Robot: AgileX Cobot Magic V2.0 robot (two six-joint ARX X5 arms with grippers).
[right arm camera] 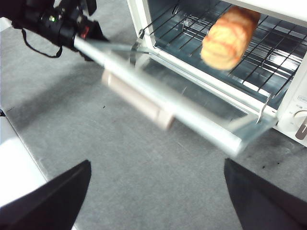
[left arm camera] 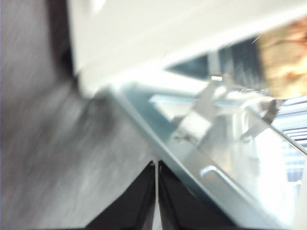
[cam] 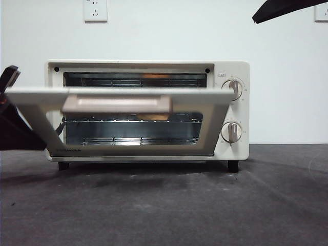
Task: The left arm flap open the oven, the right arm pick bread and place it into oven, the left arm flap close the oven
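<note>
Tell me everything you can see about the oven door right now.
The oven door is a cream-white frame around a glass pane, with a beige bar handle near its top edge. It hangs partly open, hinged at the bottom, tilted out from the toaster oven with thin metal stays at its sides. The left gripper is at its outer corner; contact is unclear. Behind it, the bread lies on the wire rack.

One oven, one bread, two knobs, two wall sockets.
</note>
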